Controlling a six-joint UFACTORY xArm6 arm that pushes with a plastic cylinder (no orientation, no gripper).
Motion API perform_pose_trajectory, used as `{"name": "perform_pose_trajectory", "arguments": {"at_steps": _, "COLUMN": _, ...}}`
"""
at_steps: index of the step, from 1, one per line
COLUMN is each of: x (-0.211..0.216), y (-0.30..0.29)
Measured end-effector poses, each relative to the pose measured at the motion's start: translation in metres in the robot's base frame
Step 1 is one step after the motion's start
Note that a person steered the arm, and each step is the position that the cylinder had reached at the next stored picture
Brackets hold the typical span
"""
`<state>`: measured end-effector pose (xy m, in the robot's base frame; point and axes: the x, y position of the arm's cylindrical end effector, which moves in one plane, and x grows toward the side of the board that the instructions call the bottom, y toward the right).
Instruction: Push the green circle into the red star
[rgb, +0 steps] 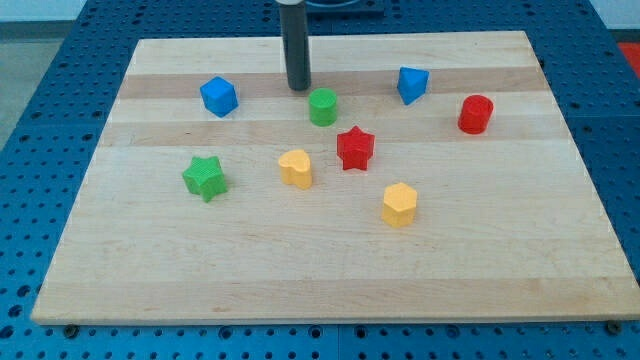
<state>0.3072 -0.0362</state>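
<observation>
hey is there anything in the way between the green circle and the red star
No. The green circle has bare board between it and the red star. My tip sits just up-left of the circle.

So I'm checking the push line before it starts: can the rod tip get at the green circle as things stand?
Probably yes. My tip sits just up-left of the green circle, nothing between them, and the red star lies beyond.
</observation>
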Motion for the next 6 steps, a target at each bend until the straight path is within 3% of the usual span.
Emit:
{"name": "perform_pose_trajectory", "arguments": {"at_steps": 4, "x": 0.068, "y": 0.059}}
{"name": "perform_pose_trajectory", "arguments": {"at_steps": 6, "x": 0.061, "y": 0.059}}
